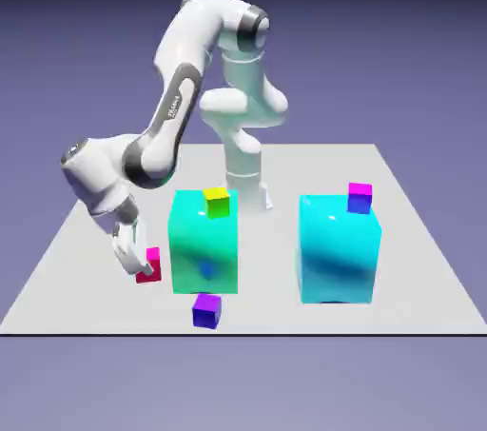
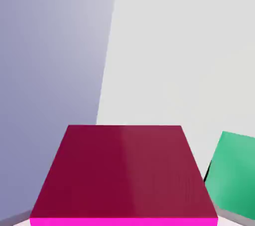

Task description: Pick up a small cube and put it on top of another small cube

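The small cube (image 1: 150, 264), magenta-pink with reddish shaded faces, sits low at the table's level, just to the exterior view's left of the left big cyan block (image 1: 203, 244). My gripper (image 1: 139, 265) reaches down to it and is shut on it. In the hand view the small cube (image 2: 124, 175) fills the bottom middle and hides both fingertips. A blue-purple small cube (image 1: 205, 310) lies on the table in front of the left cyan block.
A second big cyan block (image 1: 340, 248) stands to the right with a magenta-topped blue cube (image 1: 360, 197) on it. A yellow-green cube (image 1: 217, 201) sits on the left block, whose green side (image 2: 234, 175) shows close by. The grey table (image 1: 266, 158) ends just left of the gripper.
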### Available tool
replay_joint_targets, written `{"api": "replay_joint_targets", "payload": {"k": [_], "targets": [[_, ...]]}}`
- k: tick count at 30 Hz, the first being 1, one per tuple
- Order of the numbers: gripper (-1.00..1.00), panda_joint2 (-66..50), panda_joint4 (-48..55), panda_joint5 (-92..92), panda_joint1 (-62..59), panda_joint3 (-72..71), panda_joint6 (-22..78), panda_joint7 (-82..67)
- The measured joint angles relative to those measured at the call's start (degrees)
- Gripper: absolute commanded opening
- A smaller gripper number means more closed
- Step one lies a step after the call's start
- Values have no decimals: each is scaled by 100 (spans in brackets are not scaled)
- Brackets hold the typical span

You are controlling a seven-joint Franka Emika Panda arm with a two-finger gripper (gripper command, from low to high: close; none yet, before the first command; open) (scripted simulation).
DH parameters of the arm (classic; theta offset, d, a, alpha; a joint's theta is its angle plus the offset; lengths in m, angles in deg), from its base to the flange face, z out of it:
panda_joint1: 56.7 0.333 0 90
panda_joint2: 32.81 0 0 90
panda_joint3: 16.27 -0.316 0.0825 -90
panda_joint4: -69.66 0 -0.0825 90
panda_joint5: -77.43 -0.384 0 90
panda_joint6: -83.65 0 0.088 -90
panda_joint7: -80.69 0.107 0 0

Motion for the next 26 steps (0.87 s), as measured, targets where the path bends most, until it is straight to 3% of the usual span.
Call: {"api": "replay_joint_targets", "payload": {"k": [16, 19, 23, 24, 26], "targets": [[-100, 3081, -794, 3859, 890, -1208, 2233, -3965], [-100, 3098, -981, 4135, 840, -1420, 2255, -4009], [-100, 3054, -1811, 4232, 776, -1327, 1377, -3952], [100, 3047, -1934, 4246, 767, -1313, 1247, -3943], [100, 3047, -1934, 4260, 767, -1313, 1244, -3940]]}}
